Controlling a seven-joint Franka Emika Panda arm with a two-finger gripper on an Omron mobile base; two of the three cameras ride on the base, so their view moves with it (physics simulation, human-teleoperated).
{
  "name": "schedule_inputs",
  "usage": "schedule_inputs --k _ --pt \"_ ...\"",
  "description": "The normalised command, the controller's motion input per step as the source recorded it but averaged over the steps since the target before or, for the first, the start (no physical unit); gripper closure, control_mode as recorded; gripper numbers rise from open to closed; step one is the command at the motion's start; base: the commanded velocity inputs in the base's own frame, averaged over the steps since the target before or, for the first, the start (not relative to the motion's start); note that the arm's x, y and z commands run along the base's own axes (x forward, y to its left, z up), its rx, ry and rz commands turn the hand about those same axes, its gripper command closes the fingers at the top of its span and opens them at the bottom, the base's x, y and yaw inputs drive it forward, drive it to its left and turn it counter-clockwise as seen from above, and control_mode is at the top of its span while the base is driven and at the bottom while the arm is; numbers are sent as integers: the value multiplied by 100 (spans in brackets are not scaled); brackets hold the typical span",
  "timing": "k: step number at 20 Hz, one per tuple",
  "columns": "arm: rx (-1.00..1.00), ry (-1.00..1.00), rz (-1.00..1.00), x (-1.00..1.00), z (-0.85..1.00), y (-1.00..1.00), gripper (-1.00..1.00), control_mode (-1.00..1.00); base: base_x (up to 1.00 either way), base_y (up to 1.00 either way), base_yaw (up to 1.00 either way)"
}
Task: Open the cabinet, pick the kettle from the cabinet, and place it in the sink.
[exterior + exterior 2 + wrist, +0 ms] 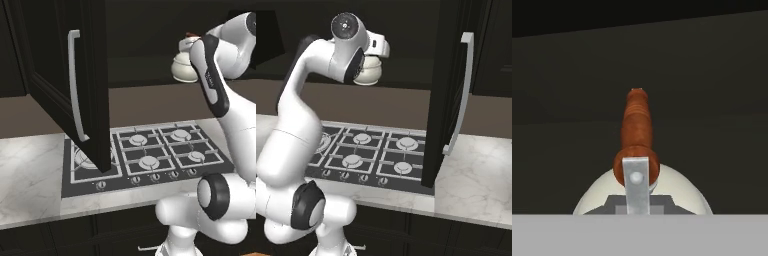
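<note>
Standing open, the cabinet [65, 90] has both doors swung out over the gas hob [150, 155], its long silver bar handle [75, 85] at about 10 o'clock in the left base view. On the dark shelf inside sits the kettle [184, 65], at roughly 1 o'clock in that view and 11 o'clock in the right base view, half hidden behind the arm's wrist.

In the hand view the kettle's cream dome lies at 6 o'clock and its reddish-brown wooden bar [637, 135] runs up toward 12. The fingers are clenched almost fully together; whether they pinch the bar or its wire I cannot tell, since the tips are hidden.

The step in hand looks to be lifting the kettle out. Doing it well calls for a straight rise off the shelf — then a level pull back between the doors, keeping the body from swinging under the handle.
</note>
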Motion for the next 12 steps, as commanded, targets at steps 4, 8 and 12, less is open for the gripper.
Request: schedule_inputs --k 4,8,12 --pt "1 -1 0 -74 3 0 100 -100 0 0 0" --pt "0 -1 0 -73 0 0 100 -100 0 0 0" --pt "0 -2 2 -73 0 0 100 -100 0 0 0"
